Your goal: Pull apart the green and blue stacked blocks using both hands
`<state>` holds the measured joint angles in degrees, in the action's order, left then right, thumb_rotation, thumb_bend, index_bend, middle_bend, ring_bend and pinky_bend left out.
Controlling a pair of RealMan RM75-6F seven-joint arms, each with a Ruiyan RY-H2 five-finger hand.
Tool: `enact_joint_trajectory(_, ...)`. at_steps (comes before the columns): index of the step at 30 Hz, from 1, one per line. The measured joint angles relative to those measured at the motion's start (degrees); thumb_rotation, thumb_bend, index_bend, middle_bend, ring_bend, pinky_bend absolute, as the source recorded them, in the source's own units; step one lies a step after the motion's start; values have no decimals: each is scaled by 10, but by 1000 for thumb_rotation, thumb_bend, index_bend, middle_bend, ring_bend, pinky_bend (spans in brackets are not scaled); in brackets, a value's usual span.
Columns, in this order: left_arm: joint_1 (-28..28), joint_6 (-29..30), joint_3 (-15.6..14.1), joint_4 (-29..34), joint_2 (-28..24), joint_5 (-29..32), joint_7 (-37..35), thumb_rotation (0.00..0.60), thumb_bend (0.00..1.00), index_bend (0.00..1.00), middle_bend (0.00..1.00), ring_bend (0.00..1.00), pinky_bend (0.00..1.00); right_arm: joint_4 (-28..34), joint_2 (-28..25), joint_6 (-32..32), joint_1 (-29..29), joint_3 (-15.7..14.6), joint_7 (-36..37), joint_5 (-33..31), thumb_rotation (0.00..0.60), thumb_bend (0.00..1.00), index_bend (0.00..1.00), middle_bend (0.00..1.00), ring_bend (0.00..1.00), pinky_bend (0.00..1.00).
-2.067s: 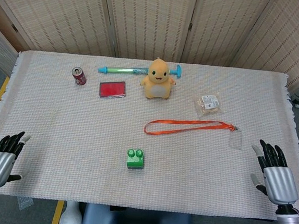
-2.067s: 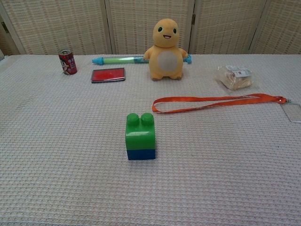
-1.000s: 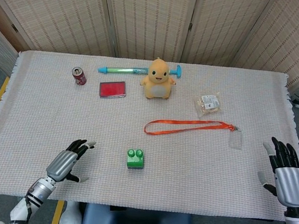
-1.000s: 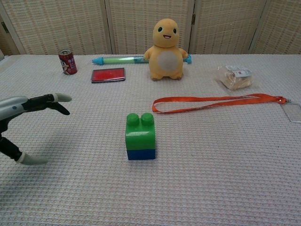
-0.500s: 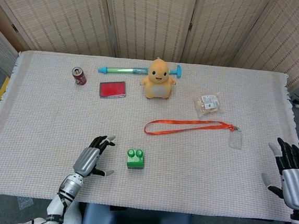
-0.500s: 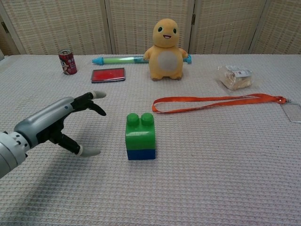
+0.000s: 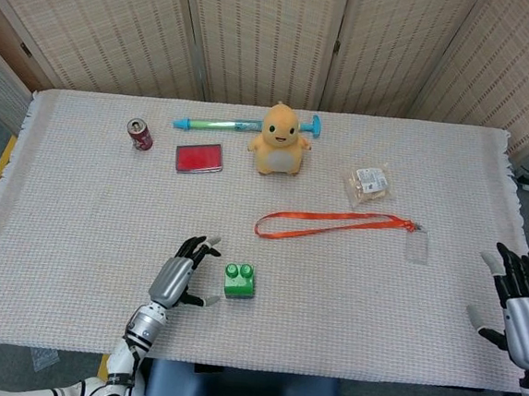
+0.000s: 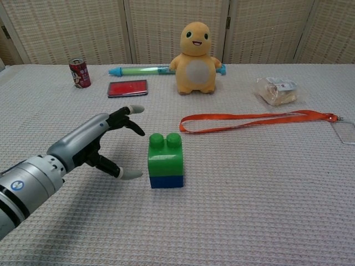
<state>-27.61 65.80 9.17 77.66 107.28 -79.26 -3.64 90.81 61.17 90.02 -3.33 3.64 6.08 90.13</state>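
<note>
A green block (image 8: 165, 155) sits stacked on a blue block (image 8: 166, 182) near the table's front middle; from the head view the green block (image 7: 240, 280) shows its two studs. My left hand (image 8: 102, 145) (image 7: 180, 275) hovers just left of the stack with fingers spread and thumb low, a small gap from the blocks, holding nothing. My right hand (image 7: 522, 309) stays at the table's right edge, fingers apart and empty; the chest view does not show it.
Behind the stack lie an orange lanyard (image 8: 260, 117) with a clear badge (image 8: 345, 132), a yellow plush toy (image 8: 194, 59), a red wallet (image 8: 127, 88), a red can (image 8: 79, 72), a green-blue tube (image 8: 138, 70) and a snack packet (image 8: 276, 90).
My left hand has swept in from the table's left front edge toward the stack and now sits right beside it. The right hand drifted slightly right. The blocks have not moved.
</note>
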Motion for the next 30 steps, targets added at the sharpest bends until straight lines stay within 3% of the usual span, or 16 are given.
enact_joint_trajectory(11,-13,-3,9,-4,35,22,42,600,153,111,322,82,0,-2,-9,-1,0,1,26,1,600,363,0,0,0,0)
enact_joint_trajectory(26,-23,16,18,-63,78,17,24,600,210,197,485,151,0,-6,-11,-2,1,4,33,-5,600,363,0,0,0,0)
enact_joint_trajectory(30,-24,22,20,-77,85,16,14,600,263,266,561,199,0,-6,-9,-6,0,4,28,-7,600,363,0,0,0,0)
